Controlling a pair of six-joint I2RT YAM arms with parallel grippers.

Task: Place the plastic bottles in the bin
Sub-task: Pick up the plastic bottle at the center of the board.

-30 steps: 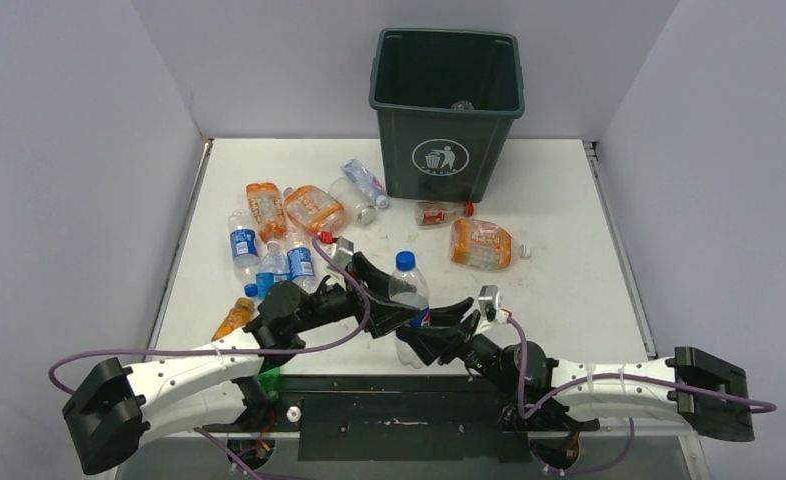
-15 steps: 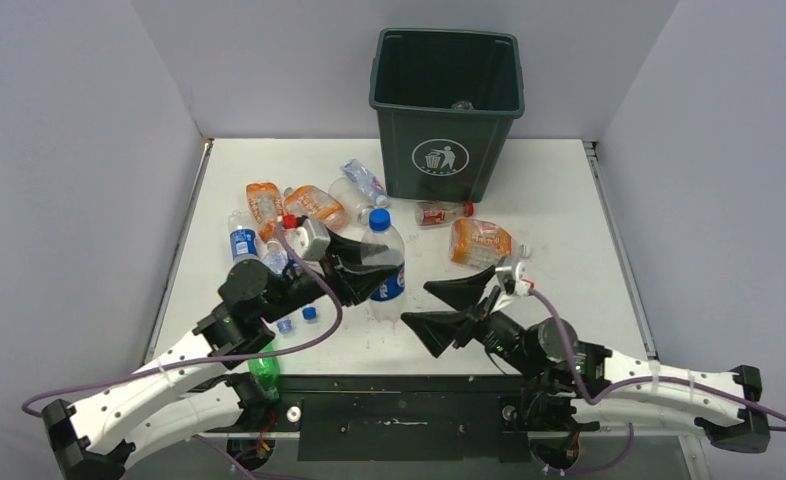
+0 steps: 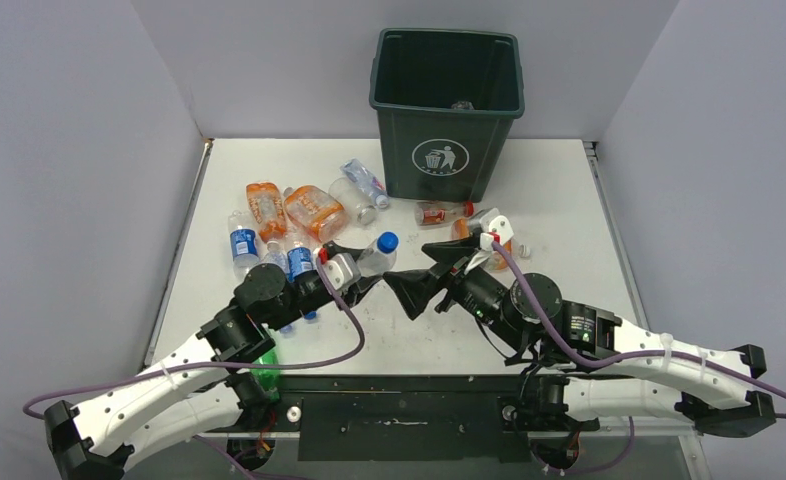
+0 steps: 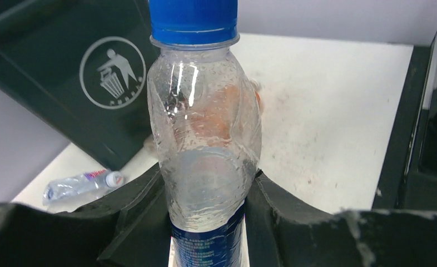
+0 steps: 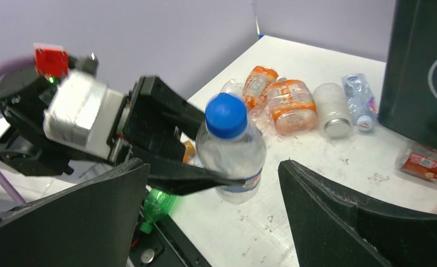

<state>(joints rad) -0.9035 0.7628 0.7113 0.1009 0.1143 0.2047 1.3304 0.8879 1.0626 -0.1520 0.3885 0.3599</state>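
My left gripper (image 3: 365,268) is shut on a clear bottle (image 3: 373,256) with a blue cap and blue label, held above the table's middle. In the left wrist view the bottle (image 4: 205,139) stands up between the jaws of the left gripper (image 4: 208,186). My right gripper (image 3: 424,272) hangs open just right of it, holding nothing; in its own view the right gripper (image 5: 213,167) faces the bottle (image 5: 230,150). The dark green bin (image 3: 489,150) stands at the far edge. Several more plastic bottles lie left of the bin, among them orange ones (image 3: 314,208) and blue-labelled ones (image 3: 242,243).
A red-labelled bottle (image 3: 439,212) lies in front of the bin, and an orange bottle (image 3: 472,232) is partly hidden behind my right gripper. A green bottle (image 3: 262,368) lies at the table's near edge by the left arm. Grey walls close in both sides.
My right gripper let go of the blue-capped bottle and opened wide. My left gripper closed on it and carried it away from the near edge; the right arm also reached farther out.
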